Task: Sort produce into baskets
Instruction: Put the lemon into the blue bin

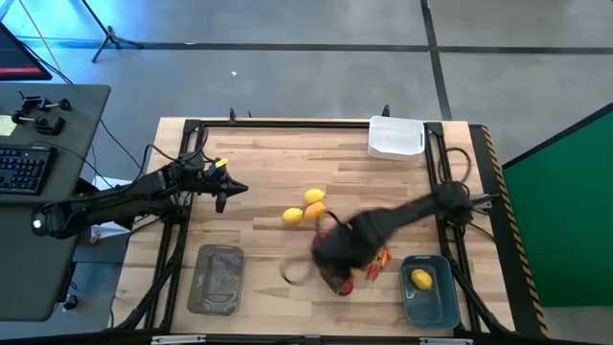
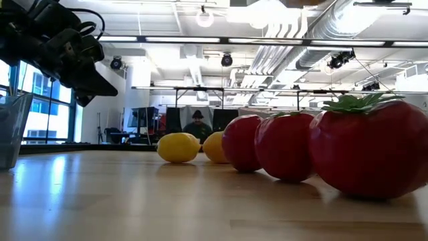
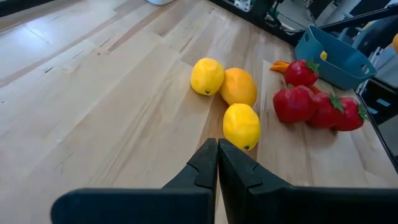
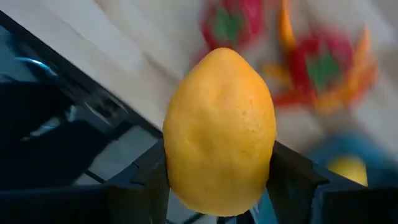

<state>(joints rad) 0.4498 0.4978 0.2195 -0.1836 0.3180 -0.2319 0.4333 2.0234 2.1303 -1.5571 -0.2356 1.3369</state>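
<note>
My right gripper point(image 4: 219, 186) is shut on a yellow-orange lemon point(image 4: 219, 124). In the high view it shows blurred point(image 1: 330, 257) over the red fruits and orange peppers point(image 1: 375, 261) at the near right. Three lemons point(image 3: 239, 87) lie together mid-table. Four red fruits with green tops point(image 3: 311, 106) lie beside them. The blue basket point(image 1: 436, 305) at the near right holds one lemon point(image 1: 420, 279). My left gripper point(image 3: 217, 158) is shut and empty, above the table left of the lemons point(image 1: 225, 189). My right gripper pinches the lemon's two opposite sides point(image 4: 171, 155) at its widest part between the two fingers point(image 4: 292, 177). The lemon's narrow end points away from the wrist. It is lifted clear of the table. In the high view the arm hides the hold.
The white basket point(image 1: 397, 137) stands at the far right. The flat grey tray point(image 1: 216, 278) lies at the near left. A black frame point(image 1: 192, 134) runs along the table's edges. A desk with a keyboard point(image 1: 24, 168) stands left of the table. A person point(image 2: 196, 124) shows far behind.
</note>
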